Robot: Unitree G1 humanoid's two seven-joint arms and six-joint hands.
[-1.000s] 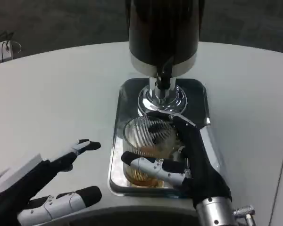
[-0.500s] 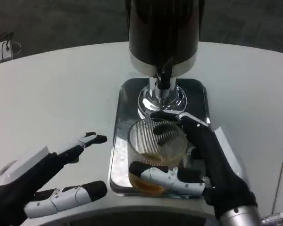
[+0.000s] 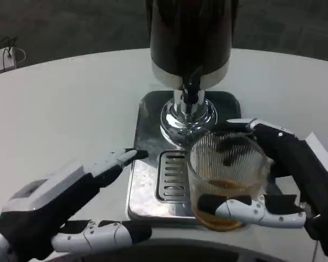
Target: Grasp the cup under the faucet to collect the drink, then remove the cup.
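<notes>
the round white counter (image 3: 71,109) is carrying a tall black drink dispenser (image 3: 190,38) with a chrome faucet (image 3: 189,101), standing on a shiny steel drip tray (image 3: 147,180) with a slotted grate; the right hand (image 3: 284,180) is gripping the ribbed clear glass cup (image 3: 227,174) holding amber drink at the tray's right front edge, off to the faucet's right; the left hand (image 3: 71,207) is hovering with fingers spread beside the tray, holding nothing
</notes>
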